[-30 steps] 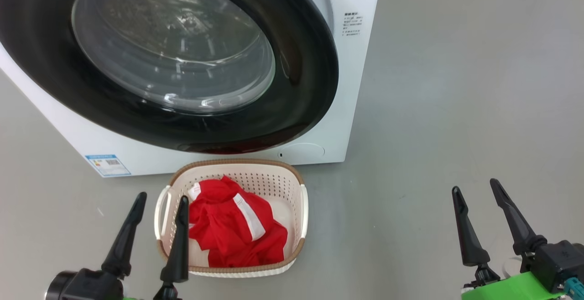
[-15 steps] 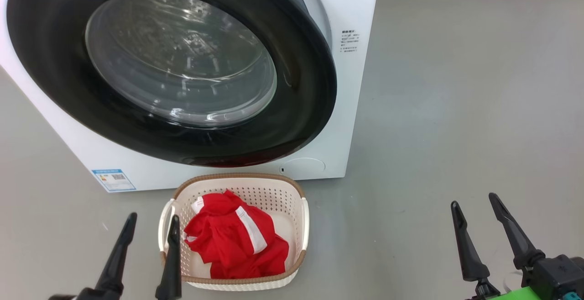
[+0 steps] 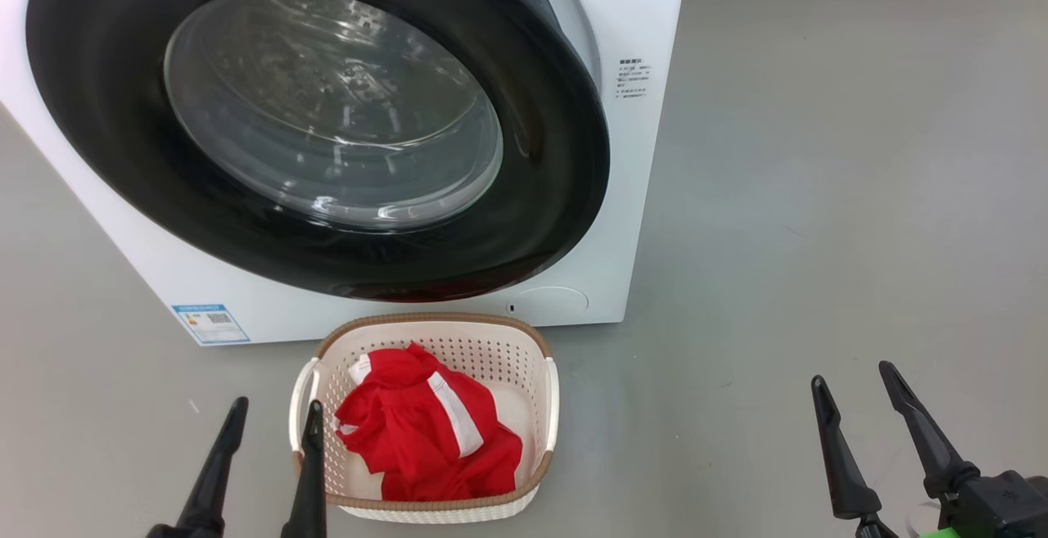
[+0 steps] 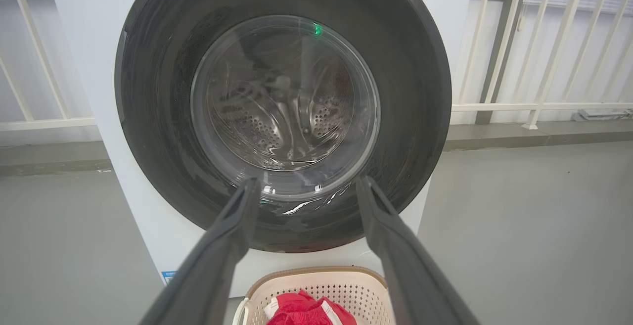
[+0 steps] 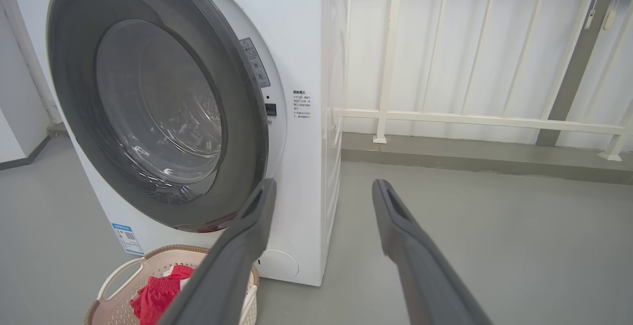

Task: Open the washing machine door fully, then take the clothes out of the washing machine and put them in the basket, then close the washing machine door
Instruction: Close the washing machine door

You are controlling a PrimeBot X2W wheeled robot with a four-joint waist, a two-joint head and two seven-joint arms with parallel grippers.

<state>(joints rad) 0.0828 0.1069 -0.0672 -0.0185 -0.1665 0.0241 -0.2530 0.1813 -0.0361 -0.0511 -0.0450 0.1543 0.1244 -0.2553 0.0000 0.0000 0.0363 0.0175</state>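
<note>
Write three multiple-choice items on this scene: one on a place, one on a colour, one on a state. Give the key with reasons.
1. Where are the clothes?
A in the drum
B in the basket
C on the floor

2. What colour is the basket's rim?
A blue
B brown
C green

3. How is the left gripper?
A shut on the clothes
B shut on a handle
C open, empty

Key:
1 B: the red heap lies inside the cream perforated walls.
2 B: a brown woven-look band runs round the top.
3 C: its jaws stand apart with nothing between them.
</note>
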